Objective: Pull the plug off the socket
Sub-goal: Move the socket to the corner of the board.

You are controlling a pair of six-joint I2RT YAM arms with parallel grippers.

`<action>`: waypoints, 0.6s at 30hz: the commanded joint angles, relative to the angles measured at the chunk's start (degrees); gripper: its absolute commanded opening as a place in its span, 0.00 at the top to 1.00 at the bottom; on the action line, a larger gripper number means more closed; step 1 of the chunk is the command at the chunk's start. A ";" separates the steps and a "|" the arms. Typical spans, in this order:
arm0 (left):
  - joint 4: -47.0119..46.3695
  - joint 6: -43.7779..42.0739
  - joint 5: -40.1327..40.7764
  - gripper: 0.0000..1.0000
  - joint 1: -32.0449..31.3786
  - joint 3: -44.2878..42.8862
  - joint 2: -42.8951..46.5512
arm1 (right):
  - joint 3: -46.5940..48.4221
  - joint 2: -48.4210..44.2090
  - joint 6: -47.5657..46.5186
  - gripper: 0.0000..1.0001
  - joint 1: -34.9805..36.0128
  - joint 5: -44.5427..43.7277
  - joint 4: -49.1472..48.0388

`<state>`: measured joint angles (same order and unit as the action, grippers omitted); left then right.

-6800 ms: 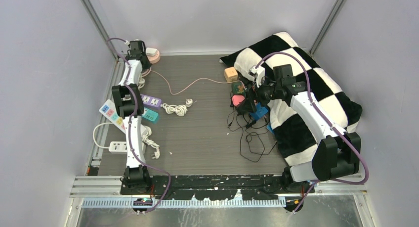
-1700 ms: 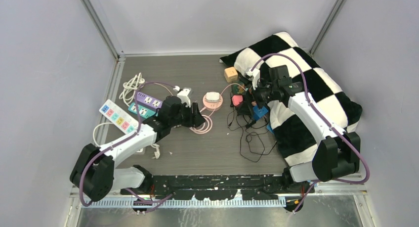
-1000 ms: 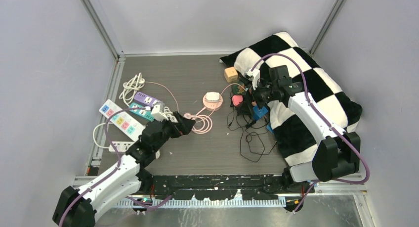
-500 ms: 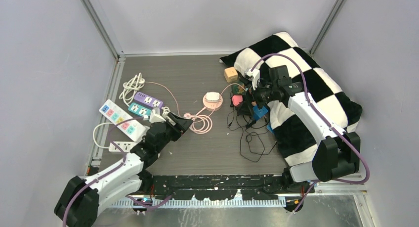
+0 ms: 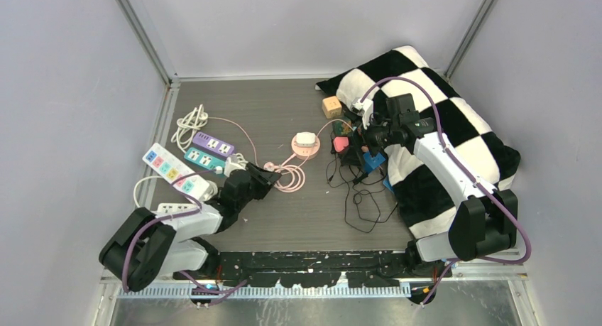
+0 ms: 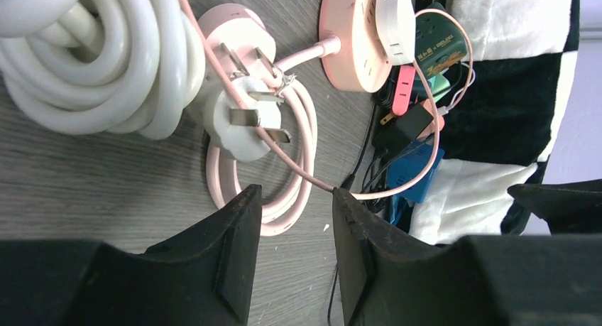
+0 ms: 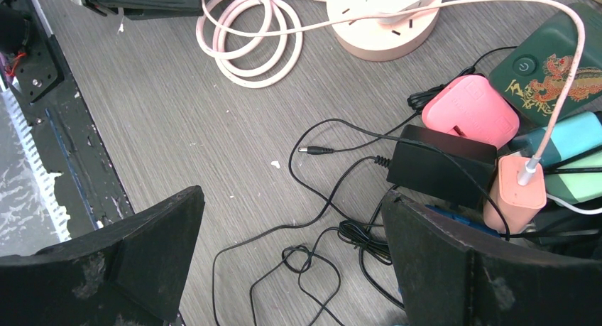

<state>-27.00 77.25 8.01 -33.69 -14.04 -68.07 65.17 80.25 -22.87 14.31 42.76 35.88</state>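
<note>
- Two arms behave differently over the last moments. The left arm has drawn back from the round pink socket toward its own base. The right arm has held its place above the clutter of adapters beside the checked cushion.
- The socket has not shifted: it stands mid-table, near the adapters.
- The white plug is still seated on top of the socket, so treat the pull as not yet done. The retreat puts the left arm farther from that plug.
- The right gripper has its jaws spread fully and grasps nothing.
- The left gripper has narrowed from fully spread to roughly half. A gap remains between the jaws and nothing is held in it.
- A loose three-pin plug lies prongs-up on the coiled pink cord, just ahead of the left gripper. Do not mistake it for the seated plug.
- A thin pink cable passes right at one left fingertip. You cannot tell whether it touches. Expect a possible snag if the jaws close further here.
</note>
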 commanded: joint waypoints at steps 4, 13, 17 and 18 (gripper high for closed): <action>-10.91 2.31 1.85 0.60 0.01 -3.14 -5.41 | 1.02 -1.46 -0.75 0.00 0.41 1.17 -0.05; -13.10 4.12 4.39 0.61 0.02 -3.68 -8.73 | 1.02 -1.58 -0.88 0.00 0.42 1.21 0.06; -14.74 4.79 4.78 0.66 -0.05 -3.62 -10.21 | 1.03 -1.63 -0.90 0.00 0.45 1.24 0.02; -15.34 4.83 4.82 0.68 -0.05 -3.56 -10.65 | 1.02 -1.59 -0.94 0.00 0.47 1.23 0.02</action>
<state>-37.17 81.12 10.52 -33.69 -15.97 -77.47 65.17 80.25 -22.90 14.33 42.76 35.90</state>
